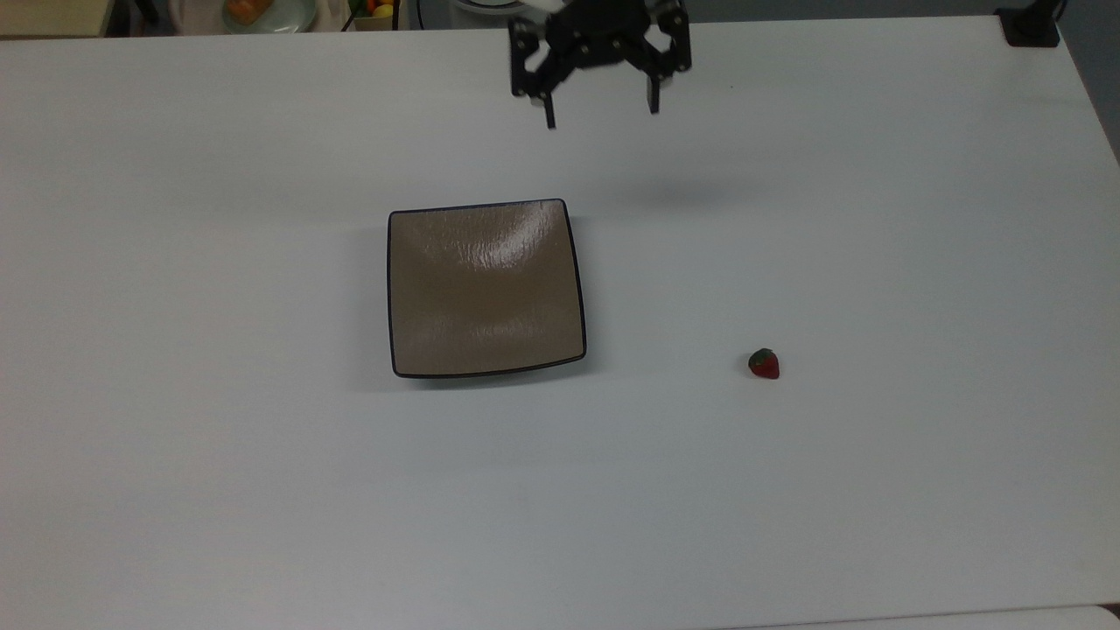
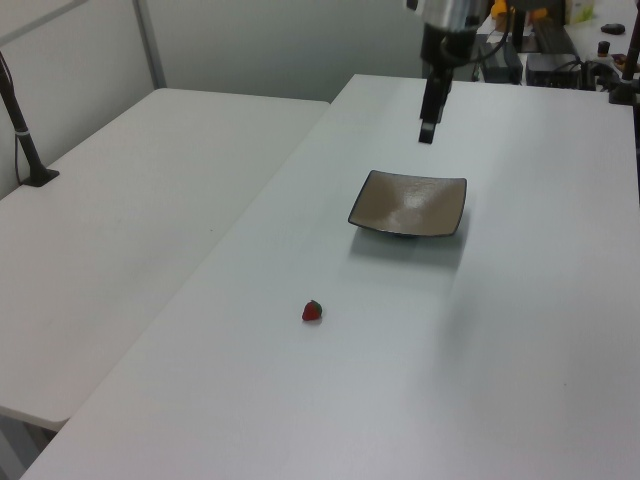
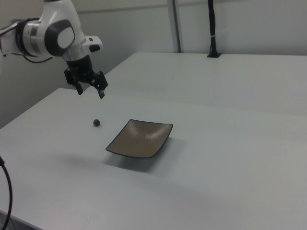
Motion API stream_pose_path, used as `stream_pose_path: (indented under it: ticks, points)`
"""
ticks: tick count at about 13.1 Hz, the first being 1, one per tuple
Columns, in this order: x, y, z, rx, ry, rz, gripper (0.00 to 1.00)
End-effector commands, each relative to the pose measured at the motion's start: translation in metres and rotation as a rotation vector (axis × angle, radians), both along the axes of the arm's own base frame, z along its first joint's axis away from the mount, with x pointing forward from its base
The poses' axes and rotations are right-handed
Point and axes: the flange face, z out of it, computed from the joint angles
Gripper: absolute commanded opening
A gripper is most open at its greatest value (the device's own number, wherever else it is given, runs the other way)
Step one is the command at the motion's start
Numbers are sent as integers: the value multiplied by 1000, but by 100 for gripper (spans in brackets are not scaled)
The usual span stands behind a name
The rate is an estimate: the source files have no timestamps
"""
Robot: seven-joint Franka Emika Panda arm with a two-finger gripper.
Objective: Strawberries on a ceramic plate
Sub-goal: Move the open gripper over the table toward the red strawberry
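Jaws spread, the gripper (image 1: 602, 115) hangs empty; one red, green-capped strawberry (image 1: 764, 364), one square tan plate (image 1: 486, 289) mid-table (image 1: 875, 525).

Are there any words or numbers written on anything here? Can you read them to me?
No, there are none to read.
The ceramic plate: plain glossy brown, no writing.
The strawberry: no label.
The white table: no marks or signs.
The gripper and the arm: no lettering that can be made out.
The things at the top view's upper left edge: too small to tell.
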Motion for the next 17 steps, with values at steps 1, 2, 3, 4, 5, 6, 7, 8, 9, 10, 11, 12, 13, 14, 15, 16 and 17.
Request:
stream_pose_path:
  ticks: [1, 2, 3, 4, 5, 6, 7, 8, 9, 10, 11, 12, 13, 14, 15, 16, 17]
  points:
    - [18, 19, -20, 45, -32, 8, 100]
    - [24, 22, -20, 58, -34, 8, 100]
    - [31, 24, -24, 61, -30, 8, 100]
    - [36, 27, -33, 62, -20, 1, 100]
    - [38, 36, -38, 64, -14, -2, 100]
    - [40, 47, -46, 62, -5, 1, 100]
    - [43, 56, -55, 58, 7, -2, 100]
    - [47, 64, -66, 51, 17, -4, 100]
    - [50, 75, -73, 52, 20, -2, 100]
    - [55, 81, -80, 58, 14, -10, 100]
    - [60, 90, -93, 67, -2, -16, 100]
    - [63, 98, -103, 74, -14, -18, 100]
    - [66, 107, -121, 78, -19, -18, 100]
    - [68, 112, -129, 83, -27, -21, 100]
    - [69, 118, -133, 92, -47, -16, 100]
    - [73, 122, -143, 102, -74, -14, 100]
    - [76, 123, -148, 106, -99, -14, 100]
